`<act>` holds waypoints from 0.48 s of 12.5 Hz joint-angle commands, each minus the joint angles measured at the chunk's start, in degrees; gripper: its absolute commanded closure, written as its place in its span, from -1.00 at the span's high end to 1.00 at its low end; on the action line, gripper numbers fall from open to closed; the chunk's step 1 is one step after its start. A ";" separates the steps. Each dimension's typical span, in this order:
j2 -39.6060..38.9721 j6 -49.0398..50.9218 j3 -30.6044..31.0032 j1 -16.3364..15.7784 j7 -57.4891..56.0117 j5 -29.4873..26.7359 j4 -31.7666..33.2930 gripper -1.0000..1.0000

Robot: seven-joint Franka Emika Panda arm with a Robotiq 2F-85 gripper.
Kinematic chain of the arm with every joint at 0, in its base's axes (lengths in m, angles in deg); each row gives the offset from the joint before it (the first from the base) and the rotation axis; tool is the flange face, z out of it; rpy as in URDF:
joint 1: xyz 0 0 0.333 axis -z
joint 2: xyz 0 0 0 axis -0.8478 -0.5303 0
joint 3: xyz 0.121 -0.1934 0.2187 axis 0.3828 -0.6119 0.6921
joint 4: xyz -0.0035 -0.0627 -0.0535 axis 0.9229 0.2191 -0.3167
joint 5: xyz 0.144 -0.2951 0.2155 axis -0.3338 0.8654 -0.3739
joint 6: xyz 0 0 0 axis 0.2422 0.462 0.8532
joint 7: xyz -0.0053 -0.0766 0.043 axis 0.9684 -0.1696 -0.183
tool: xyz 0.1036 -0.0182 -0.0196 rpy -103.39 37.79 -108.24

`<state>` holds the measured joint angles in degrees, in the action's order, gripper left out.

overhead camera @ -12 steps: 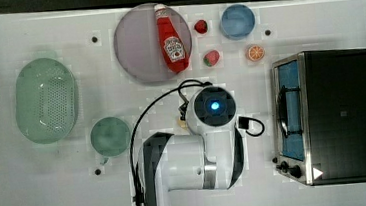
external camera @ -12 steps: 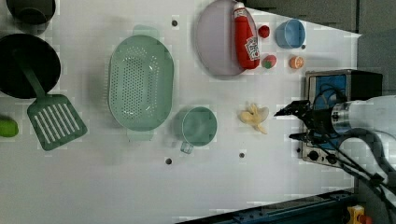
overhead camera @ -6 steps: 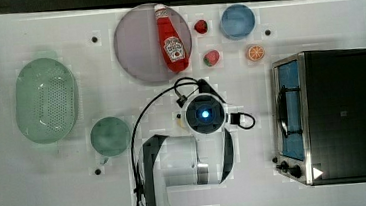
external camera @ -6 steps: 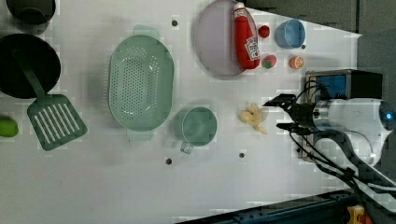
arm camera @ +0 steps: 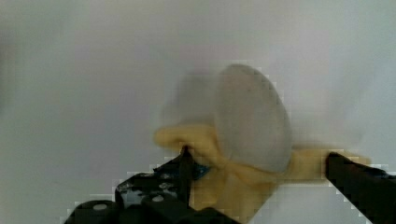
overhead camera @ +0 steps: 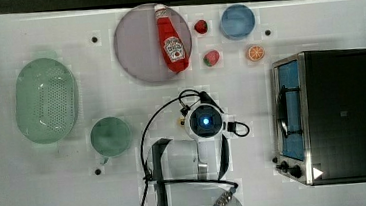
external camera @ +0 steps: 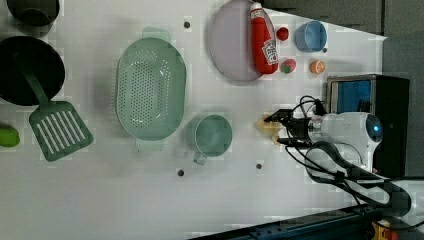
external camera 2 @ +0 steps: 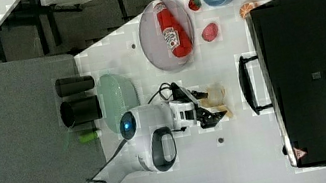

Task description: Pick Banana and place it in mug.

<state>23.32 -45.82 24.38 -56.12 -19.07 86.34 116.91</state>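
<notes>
The pale yellow banana [external camera: 266, 126] lies on the white table to the left view's right of the green mug [external camera: 213, 135]. My gripper [external camera: 276, 130] is down at the banana and open, one finger on each side of it. The wrist view has the banana [arm camera: 243, 154] close up between the dark fingertips [arm camera: 184, 161], with my gripper [arm camera: 257, 154] astride it. From the top view my wrist hides most of the banana [overhead camera: 180, 122]; the mug [overhead camera: 110, 136] stands apart on the top view's left. In the right view the banana [external camera 2: 216, 95] sits at my gripper [external camera 2: 216, 110].
A green colander [overhead camera: 46, 100] lies beyond the mug. A purple plate [overhead camera: 138, 46] carries a ketchup bottle [overhead camera: 170, 41]. A blue bowl [overhead camera: 237, 21], two red strawberries [overhead camera: 211, 58] and an orange slice [overhead camera: 255, 52] sit near a black toaster oven [overhead camera: 332, 115]. A spatula [external camera: 55, 127] lies at the left view's left.
My gripper has moved toward the left view's left and come down over the banana, which now sits between the fingers. The banana and mug have not moved.
</notes>
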 commanded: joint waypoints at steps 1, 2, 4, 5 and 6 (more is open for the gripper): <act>1.36 -1.35 0.44 -1.20 -1.51 -0.28 0.34 0.45; 1.54 -1.61 0.51 -1.21 -1.51 -0.28 0.29 0.20; 1.82 -1.52 0.42 -1.17 -1.51 -0.28 0.35 -0.25; 2.00 -1.63 0.39 -1.10 -1.51 -0.28 0.34 -0.45; 2.62 -1.48 0.23 -0.96 -1.51 -0.29 0.34 -0.46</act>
<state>24.00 -48.73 25.47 -57.56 -19.07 87.18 117.02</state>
